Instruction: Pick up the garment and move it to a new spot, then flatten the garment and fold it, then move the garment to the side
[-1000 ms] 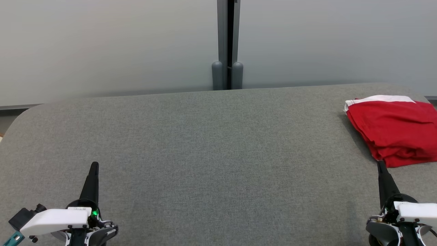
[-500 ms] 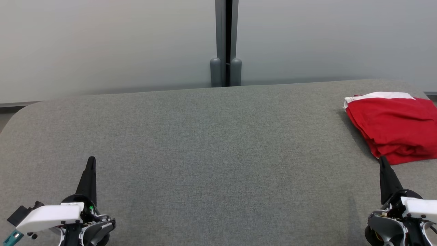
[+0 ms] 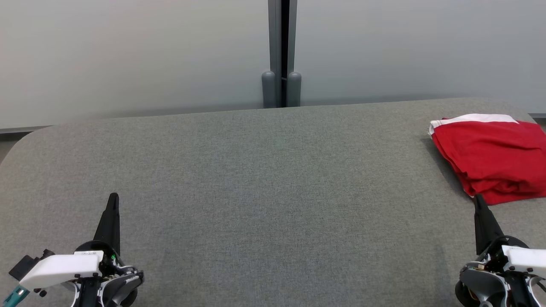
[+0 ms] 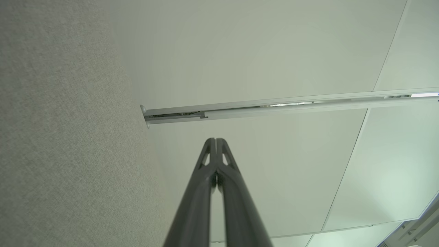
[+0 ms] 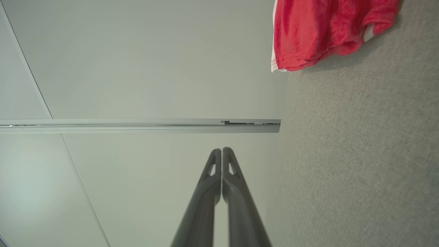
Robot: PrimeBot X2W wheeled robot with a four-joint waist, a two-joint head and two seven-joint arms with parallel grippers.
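At the front edge of the grey padded surface (image 3: 273,183), the left gripper (image 3: 112,204) and right gripper (image 3: 478,204) rest empty, fingers pressed together, apparently parked because the folded red garment (image 3: 490,155) already lies set aside by the far right corner
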